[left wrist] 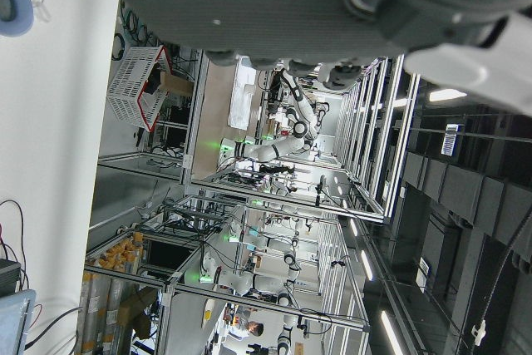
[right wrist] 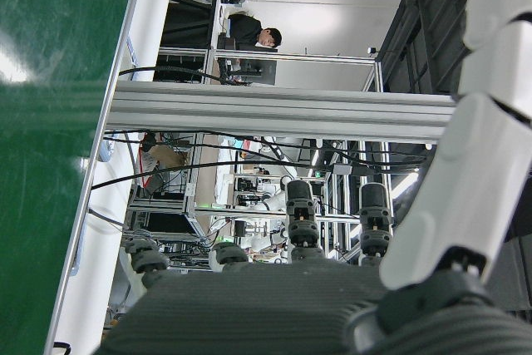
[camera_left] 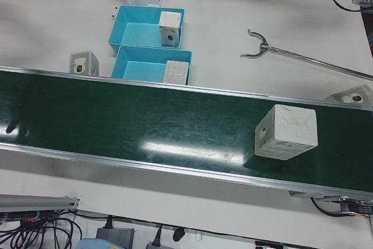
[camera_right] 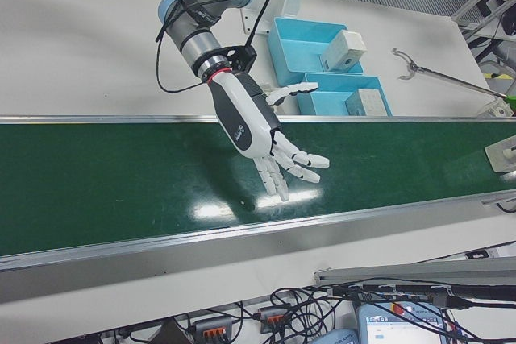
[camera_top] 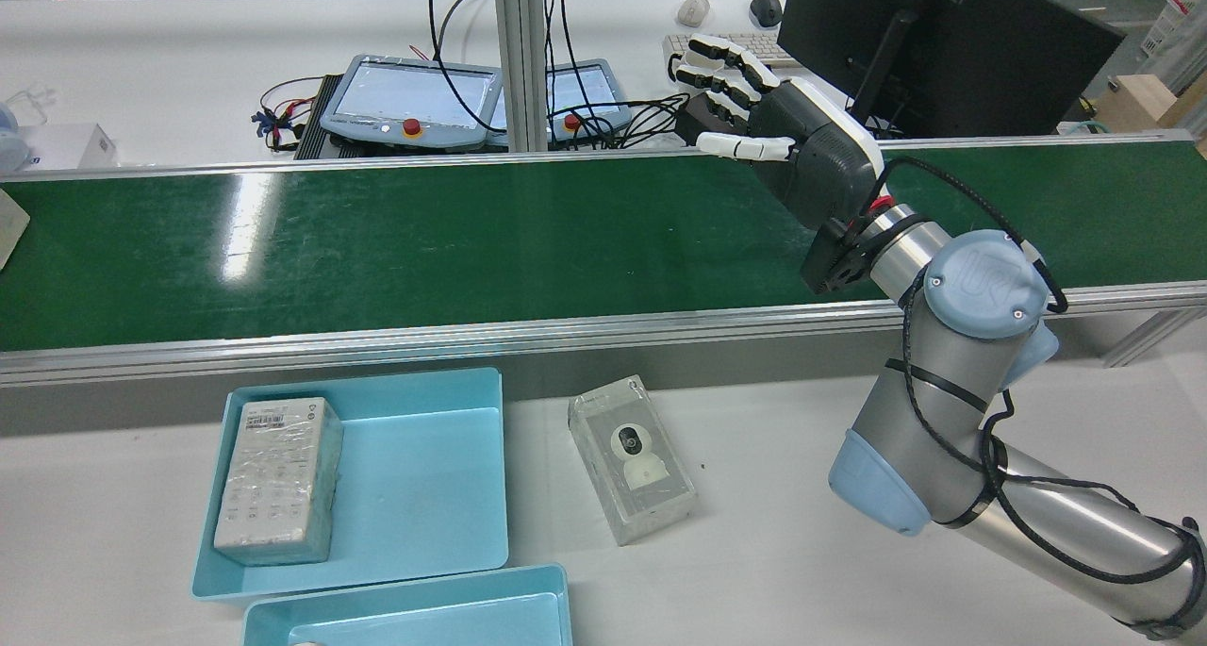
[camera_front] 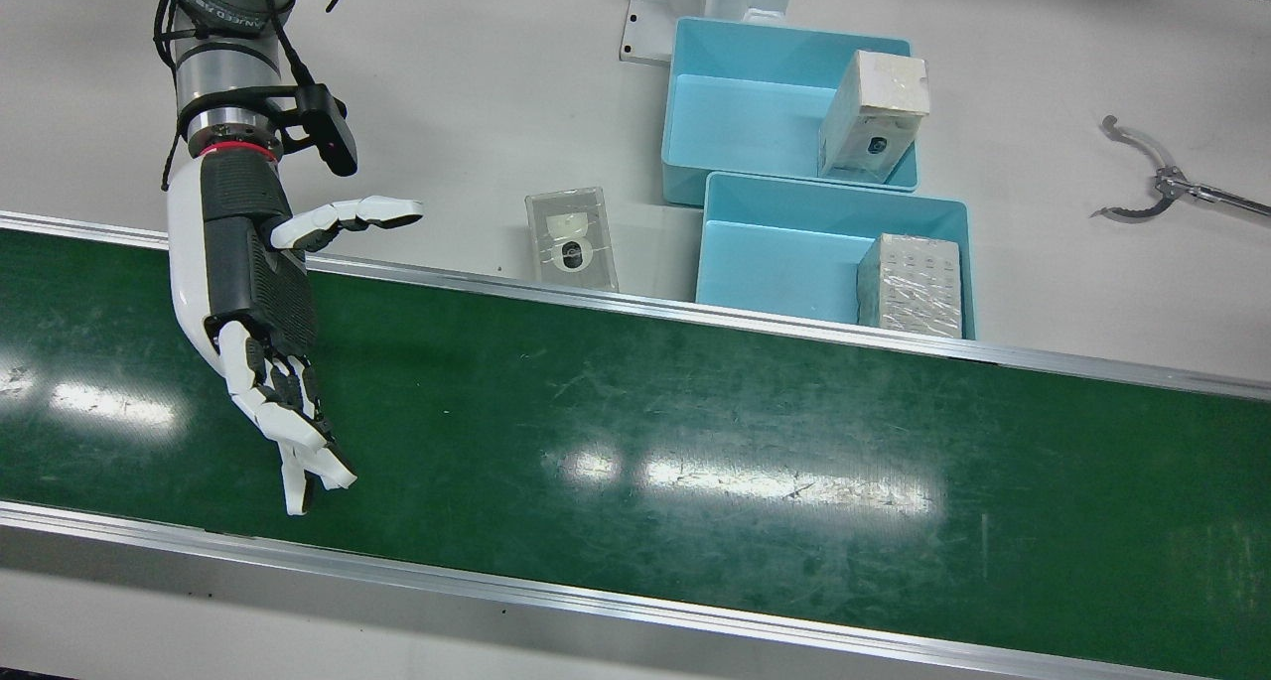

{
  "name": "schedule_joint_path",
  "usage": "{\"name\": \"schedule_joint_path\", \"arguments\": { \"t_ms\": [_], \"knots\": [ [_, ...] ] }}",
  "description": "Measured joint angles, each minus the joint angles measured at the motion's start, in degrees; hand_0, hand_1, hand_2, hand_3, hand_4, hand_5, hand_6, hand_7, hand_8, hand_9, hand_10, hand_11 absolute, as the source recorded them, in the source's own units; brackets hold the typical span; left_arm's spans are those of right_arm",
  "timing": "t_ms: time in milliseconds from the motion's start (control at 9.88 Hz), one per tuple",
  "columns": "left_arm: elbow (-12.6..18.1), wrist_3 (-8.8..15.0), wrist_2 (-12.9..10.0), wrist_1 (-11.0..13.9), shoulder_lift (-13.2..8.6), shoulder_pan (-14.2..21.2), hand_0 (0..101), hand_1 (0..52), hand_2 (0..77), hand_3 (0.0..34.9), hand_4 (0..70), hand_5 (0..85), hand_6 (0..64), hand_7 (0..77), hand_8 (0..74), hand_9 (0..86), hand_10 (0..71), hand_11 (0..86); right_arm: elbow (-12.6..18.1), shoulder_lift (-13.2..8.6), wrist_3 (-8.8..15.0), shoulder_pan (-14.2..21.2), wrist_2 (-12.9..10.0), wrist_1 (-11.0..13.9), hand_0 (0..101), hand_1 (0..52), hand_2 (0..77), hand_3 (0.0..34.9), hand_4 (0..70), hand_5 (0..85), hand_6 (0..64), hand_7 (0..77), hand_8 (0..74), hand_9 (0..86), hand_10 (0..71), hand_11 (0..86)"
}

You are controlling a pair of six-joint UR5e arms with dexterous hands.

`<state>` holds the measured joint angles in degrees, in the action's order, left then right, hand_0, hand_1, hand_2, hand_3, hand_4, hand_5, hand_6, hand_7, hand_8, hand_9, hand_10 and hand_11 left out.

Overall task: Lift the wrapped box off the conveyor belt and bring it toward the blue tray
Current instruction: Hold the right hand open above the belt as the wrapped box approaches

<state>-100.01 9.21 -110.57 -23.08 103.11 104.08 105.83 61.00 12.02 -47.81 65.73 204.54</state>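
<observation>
My right hand [camera_front: 263,352] hangs over the conveyor belt [camera_front: 695,442] with the fingers spread apart and nothing between them, the thumb pointing toward the worktop [camera_front: 477,84] side. The left hand I can see only from its own camera, where a dark palm fills the top of the picture, so I cannot tell if it is released or clenched.

The wrapped box [camera_left: 286,133] is on the belt, well apart from the right hand, at the end of the belt that lies before the left arm (only the left-front view shows it whole). It is a pale cube under shiny clear film, with a small dark round mark on one side face.

What could go wrong, in my judgement: the film looks slippery, so the box may slide out of the fingers if I close them on the smooth faces only. If the belt carries the box along, a late closing would push it or tip it instead of catching it.

Beside the belt stand two blue trays; the nearer blue tray [camera_front: 775,253] already holds a flat wrapped pack [camera_front: 912,285], and another clear-wrapped box [camera_front: 571,238] lies on the worktop near them.
</observation>
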Motion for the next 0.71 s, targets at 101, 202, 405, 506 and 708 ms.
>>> {"name": "schedule_joint_path", "arguments": {
  "t_ms": [101, 202, 405, 506, 708],
  "knots": [
    [0.0, 0.0, 0.0, 0.0, 0.0, 0.0, 0, 0.0, 1.1, 0.0, 0.0, 0.5, 0.5, 0.5, 0.5, 0.0, 0.5, 0.0, 0.0, 0.0, 0.0, 0.1, 0.0, 0.0, 40, 9.8, 14.7, 30.1, 3.3, 21.8, 0.0, 16.4, 0.0, 1.6, 2.7, 6.0],
    [0.0, 0.0, 0.0, 0.0, 0.0, 0.0, 0, 0.0, 1.1, 0.0, 0.0, 0.5, 0.5, 0.5, 0.5, 0.0, 0.5, 0.0, 0.0, 0.0, 0.0, 0.1, -0.1, -0.1, 40, 9.8, 15.8, 30.1, 4.4, 21.8, 0.0, 16.4, 0.0, 1.6, 2.7, 6.0],
    [0.0, 0.0, 0.0, 0.0, 0.0, 0.0, 0, 0.0, 0.5, 0.0, 0.5, 0.5, 0.5, 0.5, 0.5, 0.5, 0.5, 0.0, 0.0, 0.0, 0.1, 0.2, -0.1, -0.2, 41, 9.8, 15.8, 30.1, 4.4, 21.8, 0.0, 16.4, 0.0, 1.6, 2.7, 6.0],
    [0.0, 0.0, 0.0, 0.0, 0.0, 0.0, 0, 0.0, 0.5, 0.0, 0.5, 0.5, 0.5, 0.5, 0.5, 0.5, 0.5, 0.0, 0.0, -0.1, 0.2, 0.4, -0.1, -0.2, 41, 10.4, 16.4, 30.2, 5.4, 21.8, 0.0, 16.4, 0.0, 1.6, 2.7, 6.0],
    [0.0, 0.0, 0.0, 0.0, 0.0, 0.0, 0, 0.0, 0.5, 0.0, 0.5, 0.5, 0.5, 0.5, 0.5, 0.5, 0.5, 0.0, -0.5, -0.3, 0.2, 0.7, -0.1, -0.3, 41, 10.9, 17.5, 30.1, 5.4, 22.9, 0.0, 16.4, 0.0, 1.6, 3.8, 6.0]
  ]
}}
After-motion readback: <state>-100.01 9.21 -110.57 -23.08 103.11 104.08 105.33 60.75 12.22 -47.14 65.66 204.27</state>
